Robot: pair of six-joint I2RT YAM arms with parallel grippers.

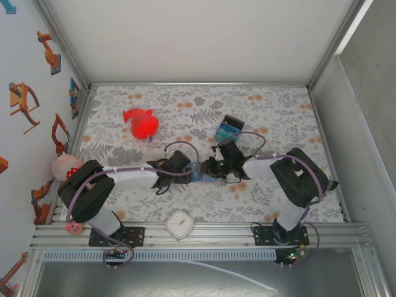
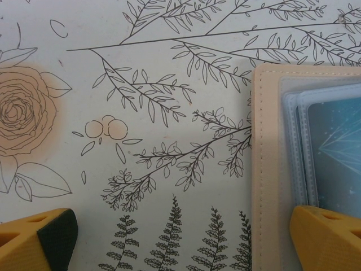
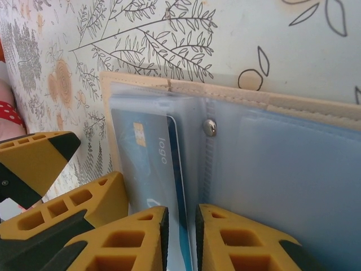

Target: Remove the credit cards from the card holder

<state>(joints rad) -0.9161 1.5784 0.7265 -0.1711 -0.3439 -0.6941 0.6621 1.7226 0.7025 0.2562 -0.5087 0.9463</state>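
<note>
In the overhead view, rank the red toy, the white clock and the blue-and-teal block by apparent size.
Largest: red toy.
Then white clock and blue-and-teal block, which look nearly alike, so I won't rank them.

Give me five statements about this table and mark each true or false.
1. The card holder lies open. True.
2. The left gripper is shut. False: its fingers stand wide apart.
3. A blue credit card sits in a clear sleeve. True.
4. The red toy lies between the two grippers. False: it lies farther back, to their left.
5. The right gripper has its fingers close together about the card's edge. True.
</note>
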